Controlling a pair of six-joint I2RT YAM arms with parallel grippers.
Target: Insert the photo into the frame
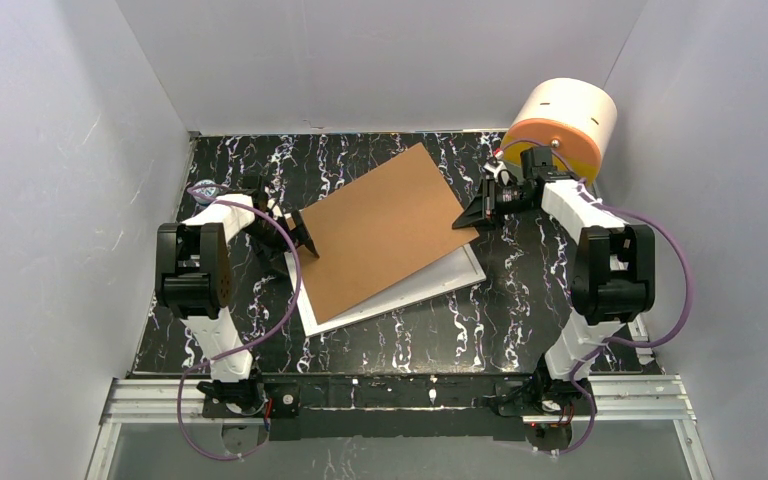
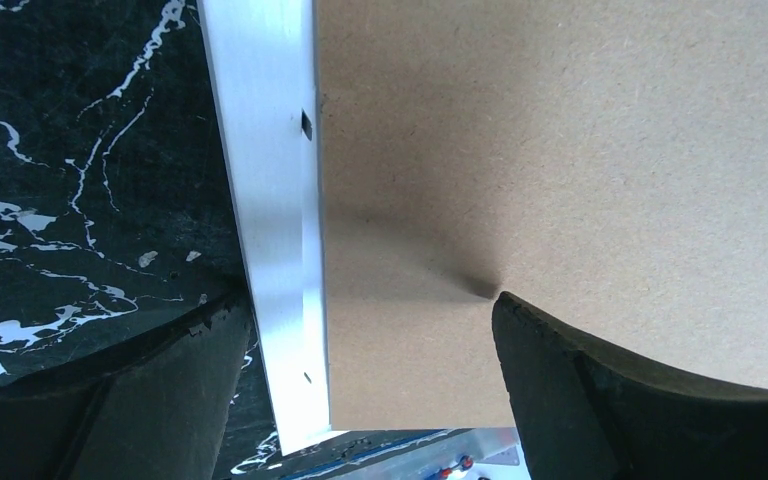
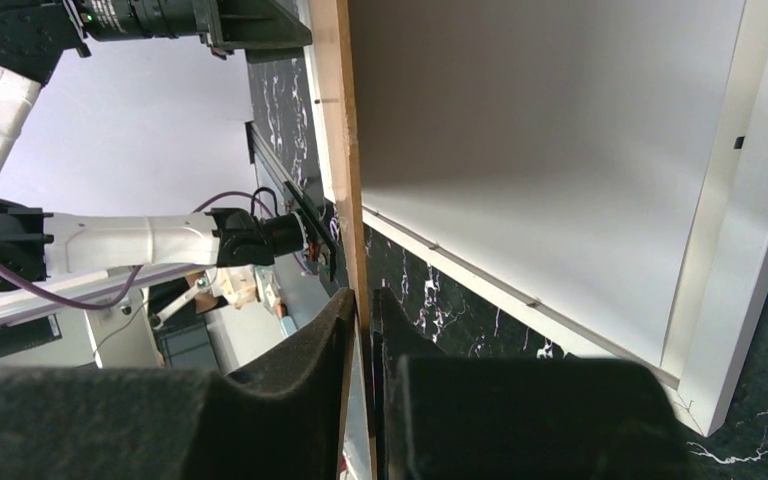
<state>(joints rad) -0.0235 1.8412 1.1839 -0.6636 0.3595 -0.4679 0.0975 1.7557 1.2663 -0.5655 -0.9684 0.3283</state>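
The white-rimmed frame [image 1: 412,294] lies flat on the black marbled table. The plain brown backing board [image 1: 385,228] lies slanted over it, raised at its right side. My right gripper [image 1: 475,213] is shut on the board's right edge; the right wrist view shows the jaws [image 3: 362,300] pinching the thin brown edge [image 3: 338,120] above the frame's pale inside [image 3: 560,150]. My left gripper [image 1: 301,235] is open at the board's left edge; one fingertip [image 2: 505,305] touches the board [image 2: 580,160], the other sits beyond the frame rim [image 2: 270,200]. The photo's printed face is not in view.
A white-and-orange drum [image 1: 563,122] stands at the back right corner, just behind my right arm. White walls close in the table on three sides. A metal rail [image 1: 400,395] runs along the near edge.
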